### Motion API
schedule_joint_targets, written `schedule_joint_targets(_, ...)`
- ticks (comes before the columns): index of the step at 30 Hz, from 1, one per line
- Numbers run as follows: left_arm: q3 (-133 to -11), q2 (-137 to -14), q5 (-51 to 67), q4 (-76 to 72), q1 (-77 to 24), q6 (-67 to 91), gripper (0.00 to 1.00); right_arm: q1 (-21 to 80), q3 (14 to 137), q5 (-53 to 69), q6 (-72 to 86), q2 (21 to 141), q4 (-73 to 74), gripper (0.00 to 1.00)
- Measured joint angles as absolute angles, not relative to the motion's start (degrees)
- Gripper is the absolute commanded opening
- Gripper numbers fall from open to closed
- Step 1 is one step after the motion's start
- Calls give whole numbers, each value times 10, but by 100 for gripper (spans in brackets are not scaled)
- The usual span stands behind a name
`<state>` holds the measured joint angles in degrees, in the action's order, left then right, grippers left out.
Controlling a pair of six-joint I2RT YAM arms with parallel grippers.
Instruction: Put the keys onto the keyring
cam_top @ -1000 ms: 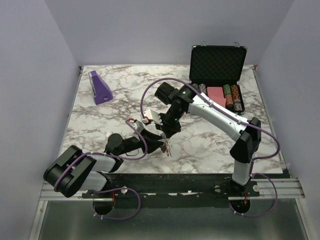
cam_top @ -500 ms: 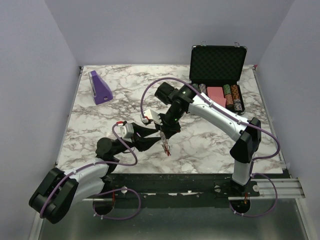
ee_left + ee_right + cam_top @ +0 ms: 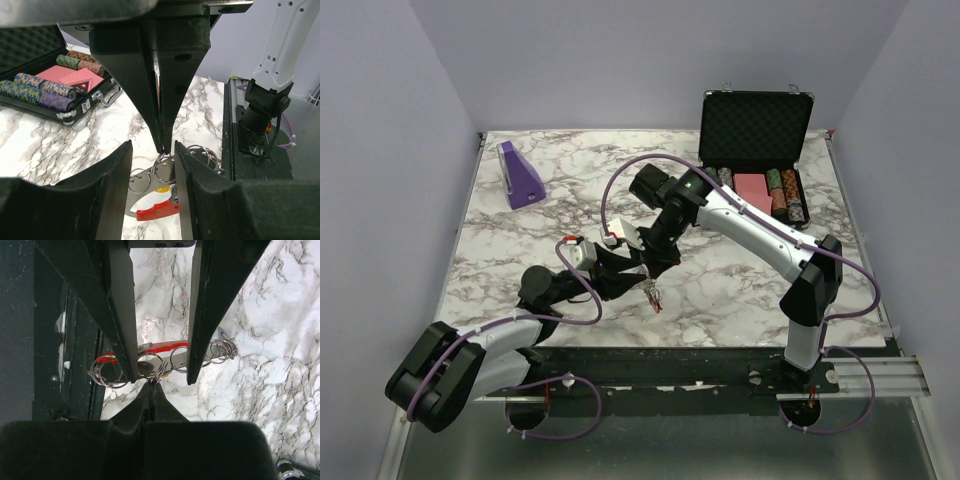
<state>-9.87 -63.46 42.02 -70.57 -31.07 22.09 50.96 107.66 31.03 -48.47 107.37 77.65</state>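
1 keyring (image 3: 156, 212), seemingly under right hand (image 3: 162, 149)

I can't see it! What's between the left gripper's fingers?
The keyring, pinched by the shut right gripper; the left wrist view shows it in the left gripper's open gap.

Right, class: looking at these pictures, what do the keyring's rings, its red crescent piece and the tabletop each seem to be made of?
Rings: likely steel, thin silvery wire with bright glints. Red crescent piece: probably plastic, even colour, smooth gloss. Tabletop: marble look, white with grey veins; possibly printed laminate.
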Motion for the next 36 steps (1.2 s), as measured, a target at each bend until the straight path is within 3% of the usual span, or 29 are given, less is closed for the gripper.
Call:
schedule_joint_targets(10,-100,-655,443,-705,-311,222,42,510,1084,313,-485,1074,776,1)
schedule_joint_targets(20,-112,-660,453,-682,-311,220,24,510,1086,314,-485,1074,776,1)
schedule_joint_targets(26,-116,-667,462,-674,-309,220,23,510,1086,314,-485,1074,776,1)
schedule_joint_targets(28,-117,-668,464,-673,-309,220,18,510,1086,314,-485,1074,776,1)
schedule_joint_targets(31,-117,-669,469,-671,-309,221,0,509,1086,314,-485,1074,776,1)
schedule_joint_targets(36,-118,-672,481,-672,-308,221,0,509,1086,313,-485,1074,778,1)
